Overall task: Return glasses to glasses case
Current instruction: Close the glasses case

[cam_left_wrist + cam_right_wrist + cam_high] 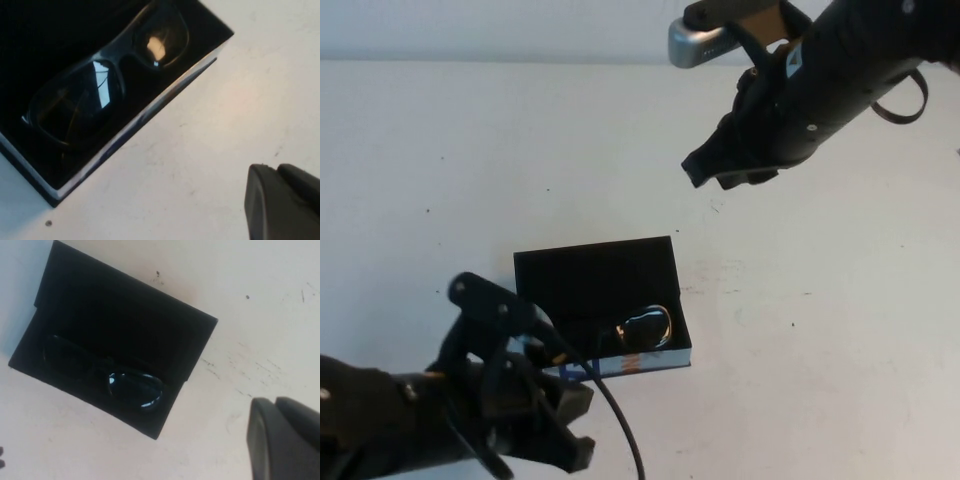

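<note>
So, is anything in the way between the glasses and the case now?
Nothing visible: the glasses already lie inside the open glasses case. The left hand hovers at its near edge; the right hand hangs above the table beyond it.

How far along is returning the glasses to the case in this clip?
Placement looks done: the dark plastic-framed glasses lie inside the open black rectangular glasses case. Nothing is in hand: the left gripper sits beside the case's near edge, and the right gripper hangs raised beyond it. The flat lid stands open, so closing may remain.
</note>
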Robot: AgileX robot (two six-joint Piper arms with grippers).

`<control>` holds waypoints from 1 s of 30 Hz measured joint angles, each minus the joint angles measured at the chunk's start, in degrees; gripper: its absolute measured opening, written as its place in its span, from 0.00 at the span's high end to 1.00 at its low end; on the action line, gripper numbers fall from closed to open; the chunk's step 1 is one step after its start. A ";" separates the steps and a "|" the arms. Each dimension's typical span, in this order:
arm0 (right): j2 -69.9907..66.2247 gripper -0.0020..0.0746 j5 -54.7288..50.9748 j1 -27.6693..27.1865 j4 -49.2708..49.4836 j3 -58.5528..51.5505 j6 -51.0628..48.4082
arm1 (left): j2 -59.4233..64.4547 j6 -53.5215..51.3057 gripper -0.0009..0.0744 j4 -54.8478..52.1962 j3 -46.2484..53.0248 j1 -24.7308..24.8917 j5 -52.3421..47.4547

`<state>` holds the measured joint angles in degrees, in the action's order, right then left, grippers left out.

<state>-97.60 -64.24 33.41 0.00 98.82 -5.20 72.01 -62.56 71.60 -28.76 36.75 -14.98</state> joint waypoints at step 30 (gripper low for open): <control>-23.85 0.99 -6.79 0.00 5.01 23.16 -5.94 | 17.88 -10.14 0.99 3.84 -4.61 4.73 17.85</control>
<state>-121.45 -71.03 33.41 5.01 121.98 -11.14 89.89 -72.69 75.44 -33.37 41.48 2.87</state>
